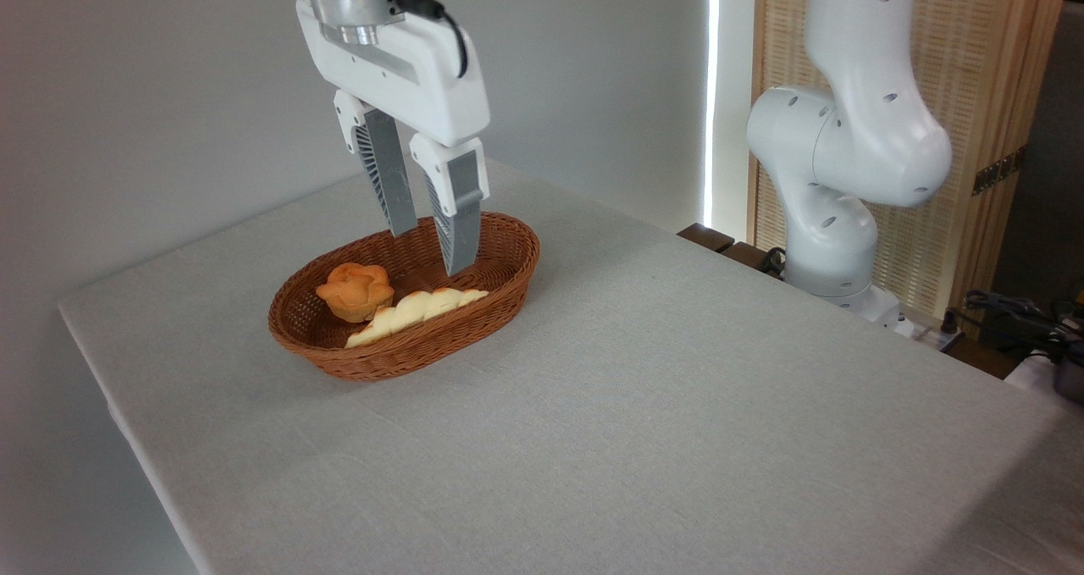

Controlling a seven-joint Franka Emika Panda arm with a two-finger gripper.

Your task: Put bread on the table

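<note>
The gripper hangs straight down over the wicker basket, its two fingers spread apart and holding nothing; the bread lies inside the basket, beside an orange bun, on the table.

**Franka Panda up close: what the hardware looks like**

The arm is all glossy white, with fat rounded joint shells dotted with small dark oval screw recesses. The gripper has a boxy white plastic body under a brushed silver metal cylinder, with a black cable plugged in at its side. Its fingers are grey, long and tapered, ribbed along the sides, sitting in white mounts.
</note>
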